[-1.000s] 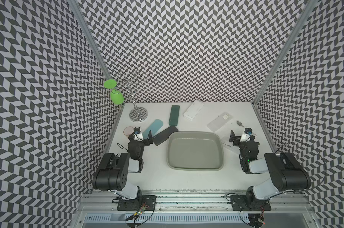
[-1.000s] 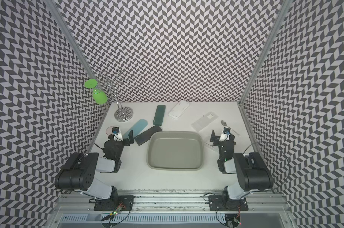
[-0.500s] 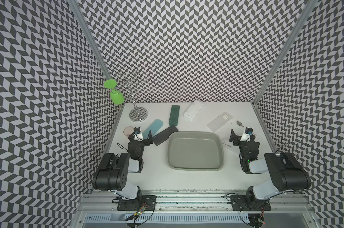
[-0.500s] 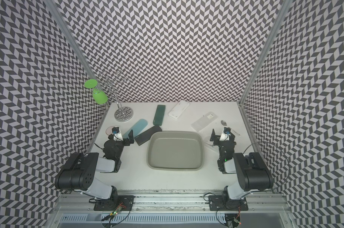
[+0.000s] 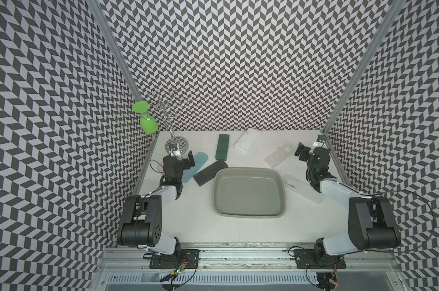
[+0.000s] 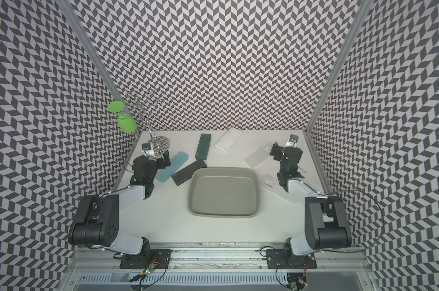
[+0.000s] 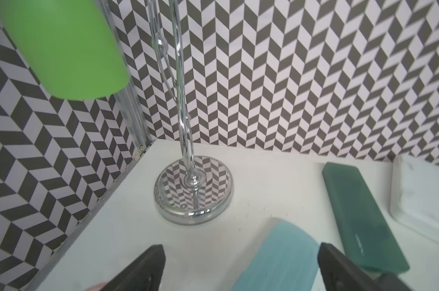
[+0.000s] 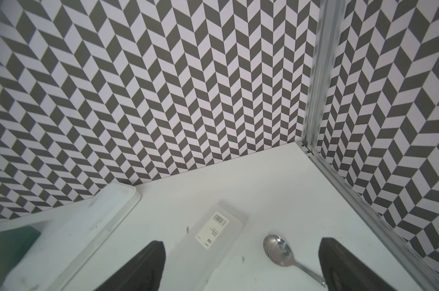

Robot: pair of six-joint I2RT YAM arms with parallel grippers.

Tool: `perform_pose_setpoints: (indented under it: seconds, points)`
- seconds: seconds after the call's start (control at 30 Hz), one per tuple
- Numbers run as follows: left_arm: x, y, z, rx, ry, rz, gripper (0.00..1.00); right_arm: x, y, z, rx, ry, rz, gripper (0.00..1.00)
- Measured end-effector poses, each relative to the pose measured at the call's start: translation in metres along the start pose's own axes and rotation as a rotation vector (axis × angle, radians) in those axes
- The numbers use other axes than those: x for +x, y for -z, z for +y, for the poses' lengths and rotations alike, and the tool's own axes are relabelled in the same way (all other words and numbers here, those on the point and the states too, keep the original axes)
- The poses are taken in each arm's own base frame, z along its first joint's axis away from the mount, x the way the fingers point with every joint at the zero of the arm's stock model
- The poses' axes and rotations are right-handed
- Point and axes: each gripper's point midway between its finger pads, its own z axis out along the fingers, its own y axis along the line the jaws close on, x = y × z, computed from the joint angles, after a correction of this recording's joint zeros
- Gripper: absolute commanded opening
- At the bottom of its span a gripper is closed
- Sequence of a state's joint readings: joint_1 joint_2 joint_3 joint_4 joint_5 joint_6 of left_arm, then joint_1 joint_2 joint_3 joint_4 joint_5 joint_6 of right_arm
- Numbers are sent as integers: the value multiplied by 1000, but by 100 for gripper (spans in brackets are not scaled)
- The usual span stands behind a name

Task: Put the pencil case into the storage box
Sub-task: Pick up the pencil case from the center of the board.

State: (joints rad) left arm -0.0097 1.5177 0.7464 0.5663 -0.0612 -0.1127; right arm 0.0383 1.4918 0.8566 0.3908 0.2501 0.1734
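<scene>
The storage box (image 5: 248, 170), a shallow grey tub with nothing in it, sits mid-table in both top views (image 6: 223, 169). Several pencil cases lie around it. Left of it are a light blue one (image 5: 197, 163), a black one (image 5: 210, 172) and a dark green one (image 5: 222, 147). A white one (image 5: 247, 140) is at the back, and two clear ones (image 5: 279, 157) (image 5: 302, 186) lie on the right. My left gripper (image 5: 183, 160) hangs open over the light blue case's (image 7: 276, 254) near end. My right gripper (image 5: 307, 151) is open above a clear case (image 8: 213, 241), holding nothing.
A chrome glass rack (image 5: 174, 121) with a green glass (image 5: 148, 123) stands in the back left corner, its base (image 7: 192, 189) just ahead of the left gripper. A metal spoon (image 8: 277, 249) lies by the right wall rail (image 8: 364, 201).
In the last half second both arms rose from their low folded pose, and both grippers moved up and toward the back wall. Both stayed open, and no case moved.
</scene>
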Motion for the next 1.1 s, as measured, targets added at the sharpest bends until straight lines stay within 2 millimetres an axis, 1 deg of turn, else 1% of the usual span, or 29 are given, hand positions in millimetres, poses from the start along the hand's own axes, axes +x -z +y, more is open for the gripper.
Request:
perform_pose_setpoints:
  seconds: [0.03,0.07,0.1,0.13,0.17,0.2,0.23,0.27,0.3,0.33,0.4,0.47,0.53,0.6,0.63,0.83,1.0,1.1]
  points:
    - [-16,-5,-6,11,18,-2,99,-6,-2,3,1,-14,22,99]
    - [-30,-11,-17,29,18,6,100,-6,-5,6,0,-19,55,99]
    - [-38,-15,-29,47,4,19,100,-3,-8,9,-4,-24,94,100]
    - [-44,-21,-44,72,-25,36,99,5,-12,12,-7,-29,146,100]
    - [-44,-28,-60,101,-64,58,99,16,-17,14,-7,-24,203,100]
    - [-40,-34,-74,131,-108,85,100,26,-20,17,-10,-23,251,100]
    - [-31,-40,-89,171,-161,121,99,38,-23,20,-14,-17,306,100]
    - [-17,-45,-101,208,-210,163,100,51,-24,23,-20,-7,360,100]
    - [-3,-50,-108,240,-256,206,100,59,-25,26,-23,0,397,100]
    - [18,-56,-113,273,-305,264,99,68,-23,29,-30,10,440,100]
    - [53,-65,-114,320,-379,371,98,79,-20,35,-44,22,497,100]
    - [85,-74,-113,366,-443,468,97,81,-17,41,-64,25,531,100]
    - [105,-77,-111,401,-482,529,98,81,-15,46,-80,25,542,99]
    - [118,-75,-108,435,-508,567,98,82,-14,47,-90,23,554,99]
    - [123,-71,-107,456,-526,585,98,84,-13,48,-94,23,564,100]
    - [132,-58,-108,547,-586,621,100,93,-5,52,-113,29,612,100]
    - [128,-38,-119,614,-632,609,100,98,-2,54,-122,33,635,99]
    - [131,-27,-122,639,-653,611,100,96,-1,56,-129,36,639,99]
